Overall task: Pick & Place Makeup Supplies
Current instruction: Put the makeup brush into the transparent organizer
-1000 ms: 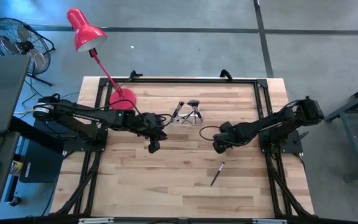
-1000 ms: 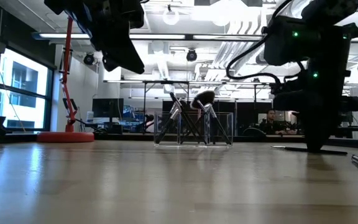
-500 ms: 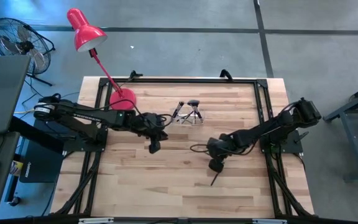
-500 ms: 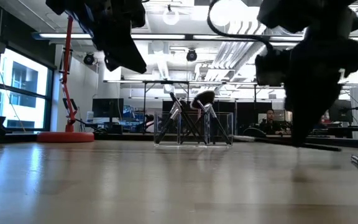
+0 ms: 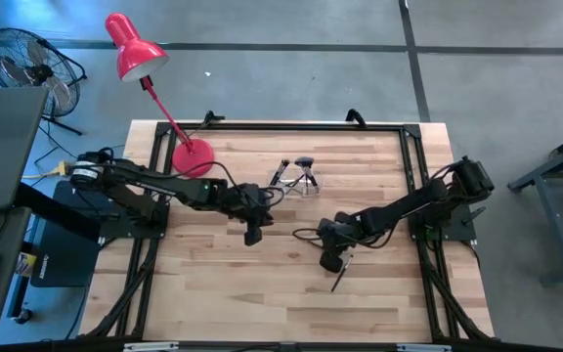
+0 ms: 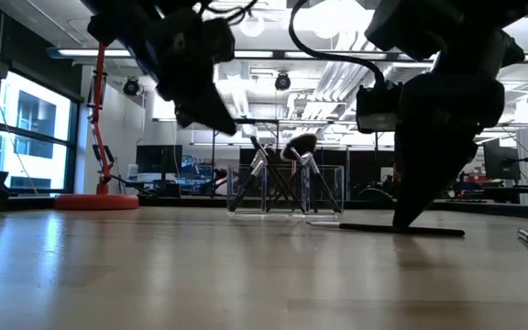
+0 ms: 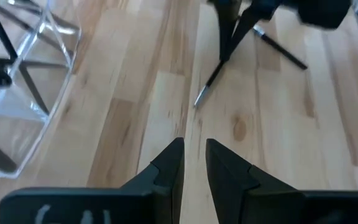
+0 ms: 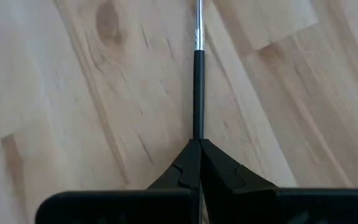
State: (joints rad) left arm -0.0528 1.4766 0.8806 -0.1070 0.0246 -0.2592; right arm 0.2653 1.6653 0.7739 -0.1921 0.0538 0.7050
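**Right pincer pinches a liner on the table**

The right pincer (image 5: 331,262) is down at the wooden table (image 5: 213,284), in its middle-right part, and its fingers are pressed together on a thin dark liner (image 5: 338,276). In the right wrist view the two fingertips meet in a point around the black shaft of the liner (image 8: 198,81), which runs straight ahead to a silvery end. The low view shows the right pincer (image 6: 409,218) touching down on the liner (image 6: 388,227), which lies flat on the wood with most of its length sticking out to either side.

The left pincer (image 5: 253,235) hangs above the table just left of centre, near the right one but apart from it. Its fingers (image 7: 169,163) stand a narrow gap apart with nothing between them. Past them the left wrist view shows the liner (image 7: 213,79) under the other arm's tip.

The other makeup supplies (image 5: 296,174) stand leaning in a clear holder (image 5: 301,186) toward the far side of the table, one with a fluffy dark head (image 6: 299,145).

A red lamp (image 5: 133,47) stands at the far left corner. A fan (image 5: 22,61) is on the floor beyond.
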